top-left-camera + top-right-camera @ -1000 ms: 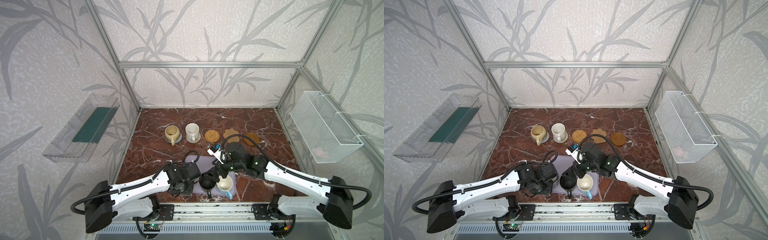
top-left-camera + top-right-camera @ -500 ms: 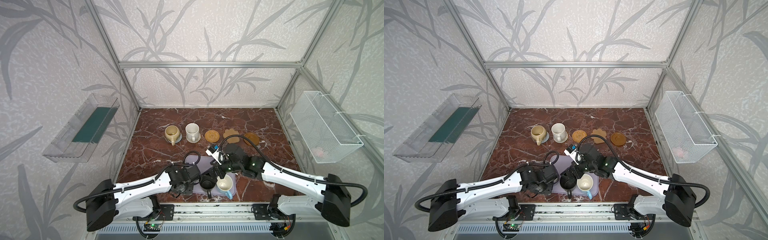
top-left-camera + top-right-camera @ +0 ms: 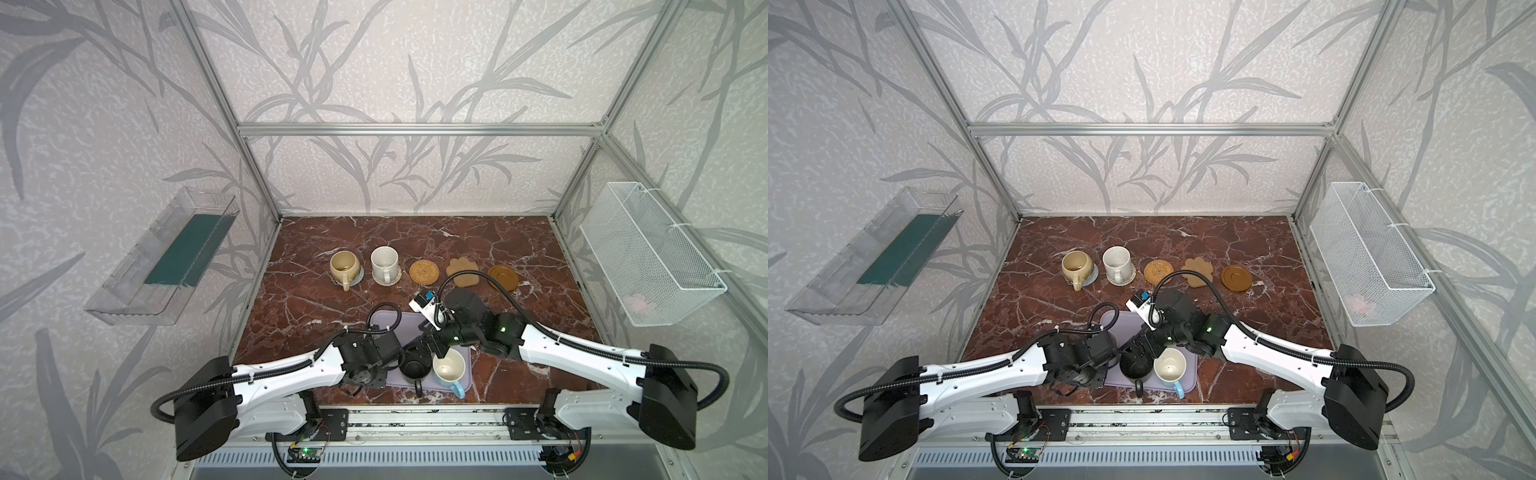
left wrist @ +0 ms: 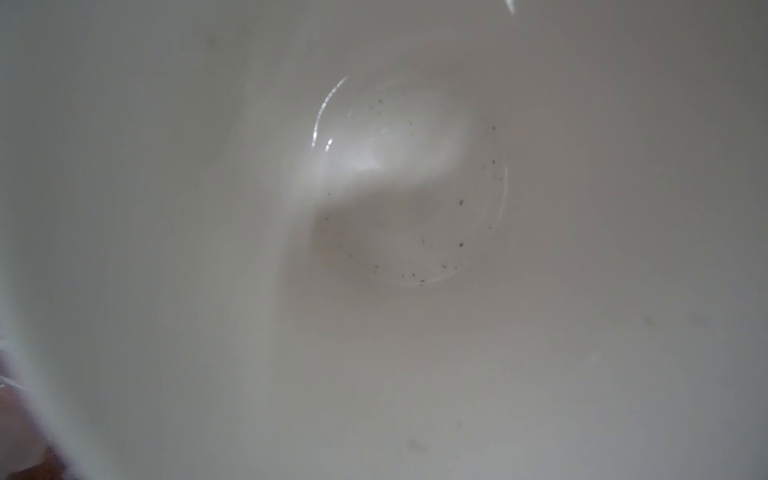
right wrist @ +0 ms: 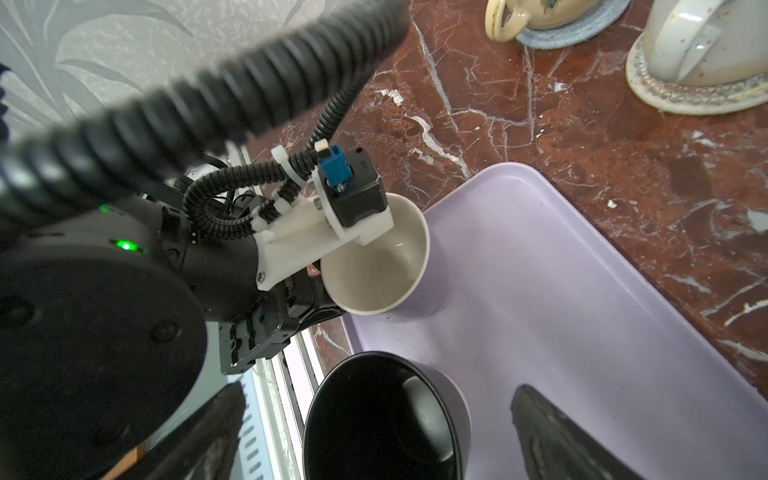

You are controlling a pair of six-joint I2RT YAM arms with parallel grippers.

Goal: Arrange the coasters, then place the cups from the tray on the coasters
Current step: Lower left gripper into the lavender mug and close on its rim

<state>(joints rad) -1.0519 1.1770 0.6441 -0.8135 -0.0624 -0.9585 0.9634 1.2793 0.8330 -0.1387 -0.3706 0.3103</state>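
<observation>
On the lavender tray (image 3: 409,328) stand a black cup (image 3: 413,368) and a light blue cup (image 3: 449,368). My right gripper (image 5: 378,436) is open, its fingers (image 5: 557,436) above the black cup (image 5: 382,424) and apart from it. My left gripper (image 3: 395,357) sits at the rim of the lavender cup (image 5: 376,266); its jaws are hidden, and its wrist view shows only the white inside of the cup (image 4: 407,187). At the back, a beige cup (image 3: 344,266) and a speckled cup (image 3: 384,262) stand on round coasters. The rattan coaster (image 3: 424,272), paw coaster (image 3: 462,270) and brown coaster (image 3: 503,277) are bare.
The left arm's cable (image 5: 208,104) loops above the tray's far-left corner. A white wire basket (image 3: 648,253) hangs on the right wall and a clear bin (image 3: 166,257) on the left wall. The tray lies close to the table's front edge.
The right gripper has shifted slightly left and lower above the black cup. The left arm has stayed at the lavender cup.
</observation>
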